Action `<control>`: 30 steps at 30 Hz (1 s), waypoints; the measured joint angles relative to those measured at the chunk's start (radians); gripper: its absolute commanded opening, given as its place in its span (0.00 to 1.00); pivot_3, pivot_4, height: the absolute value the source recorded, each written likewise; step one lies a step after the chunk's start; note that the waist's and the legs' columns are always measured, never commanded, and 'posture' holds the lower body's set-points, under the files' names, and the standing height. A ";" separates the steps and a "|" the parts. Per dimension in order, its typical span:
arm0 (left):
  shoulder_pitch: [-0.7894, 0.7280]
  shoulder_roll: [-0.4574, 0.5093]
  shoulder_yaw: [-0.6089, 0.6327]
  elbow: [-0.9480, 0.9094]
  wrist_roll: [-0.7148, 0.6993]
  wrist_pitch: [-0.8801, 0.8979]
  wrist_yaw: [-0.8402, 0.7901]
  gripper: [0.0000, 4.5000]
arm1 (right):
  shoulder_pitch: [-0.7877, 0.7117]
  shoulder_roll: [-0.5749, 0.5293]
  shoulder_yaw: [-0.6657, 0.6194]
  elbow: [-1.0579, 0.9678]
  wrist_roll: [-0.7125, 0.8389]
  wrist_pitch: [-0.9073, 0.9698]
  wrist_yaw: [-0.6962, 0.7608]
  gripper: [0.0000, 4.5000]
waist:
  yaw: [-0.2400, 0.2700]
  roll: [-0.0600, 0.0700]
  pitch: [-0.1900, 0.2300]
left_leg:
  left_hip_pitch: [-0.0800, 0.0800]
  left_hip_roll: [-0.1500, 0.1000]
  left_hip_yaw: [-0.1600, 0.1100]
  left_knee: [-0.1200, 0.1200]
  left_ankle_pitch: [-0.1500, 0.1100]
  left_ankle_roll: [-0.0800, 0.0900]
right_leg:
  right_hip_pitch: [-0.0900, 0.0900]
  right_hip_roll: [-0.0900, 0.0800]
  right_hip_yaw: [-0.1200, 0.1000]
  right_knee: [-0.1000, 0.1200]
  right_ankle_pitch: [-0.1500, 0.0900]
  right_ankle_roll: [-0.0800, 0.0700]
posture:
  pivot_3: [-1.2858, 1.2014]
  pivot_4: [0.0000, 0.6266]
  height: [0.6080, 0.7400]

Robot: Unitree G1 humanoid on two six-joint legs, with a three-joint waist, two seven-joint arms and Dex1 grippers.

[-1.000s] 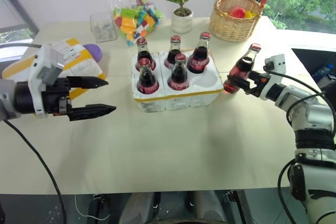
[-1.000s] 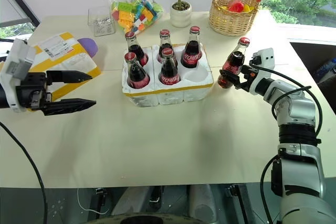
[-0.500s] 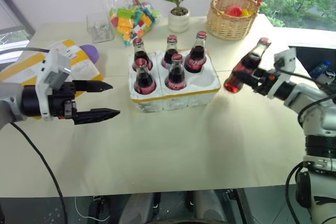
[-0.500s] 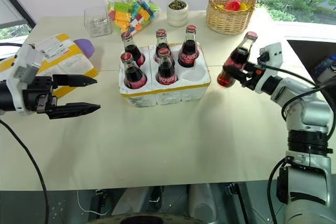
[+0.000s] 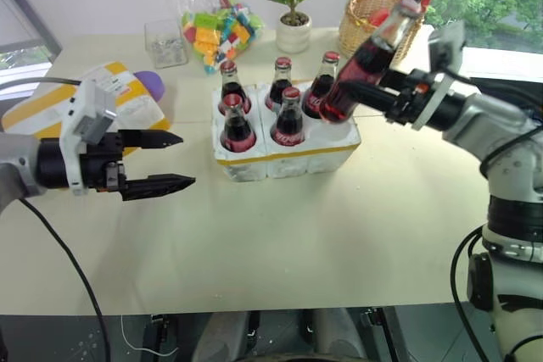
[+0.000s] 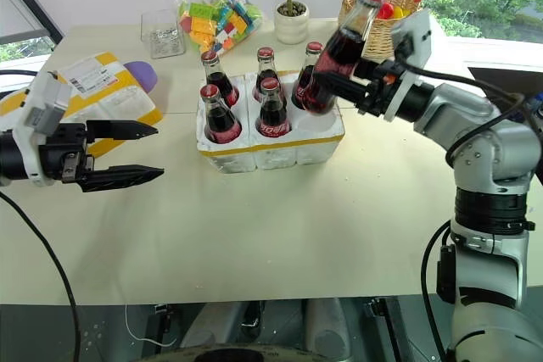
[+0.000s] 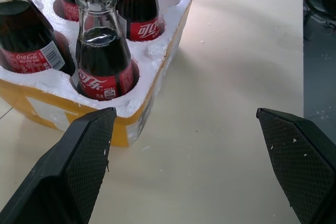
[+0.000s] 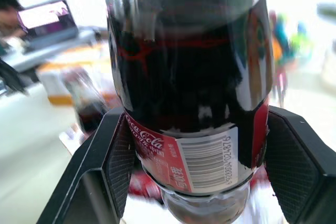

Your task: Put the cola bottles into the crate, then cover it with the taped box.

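The right gripper [image 5: 383,91] is clamped on a tilted cola bottle [image 5: 363,61], held above the crate's [image 5: 288,150] right side, centre of frame. Five bottles [image 5: 237,126] stand in wells. The left gripper [image 5: 174,159] gapes, mid-left. The taped box [image 5: 34,108], partly hidden, seems to lie far left.

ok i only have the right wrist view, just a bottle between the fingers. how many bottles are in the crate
Observer: Five stand in the crate; the front right well is empty.
Operator: where's my bottle relative to that well
Observer: The held bottle hangs tilted above the crate's right side, cap leaning away toward the basket, base not in any well.
Operator: and the left gripper
Observer: The left gripper is open over the table, left of the crate, holding nothing.
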 measured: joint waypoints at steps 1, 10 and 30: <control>0.000 0.000 0.000 0.000 -0.004 0.000 0.003 1.00 | 0.006 0.004 0.009 0.007 -0.010 -0.006 0.002 0.63 | -0.003 0.000 0.000 | 0.000 0.000 0.000 0.000 0.000 0.000 | 0.000 0.000 0.000 0.000 0.000 0.000 | 0.52 0.24 0.94; 0.014 0.001 0.012 -0.016 -0.028 0.000 0.029 1.00 | 0.026 0.018 0.105 0.047 -0.120 -0.082 0.046 0.63 | -0.003 0.000 0.000 | 0.000 0.000 0.000 0.000 0.000 0.000 | 0.000 0.000 0.000 0.000 0.000 0.000 | 0.52 0.24 0.94; 0.321 -0.001 0.196 0.155 0.372 -0.234 0.286 1.00 | 0.119 -0.175 -0.084 -0.158 -0.024 0.002 0.146 0.99 | -0.005 0.000 0.000 | 0.000 0.001 0.000 -0.001 -0.003 0.005 | 0.000 0.000 0.000 -0.001 0.000 0.000 | 0.52 0.24 0.94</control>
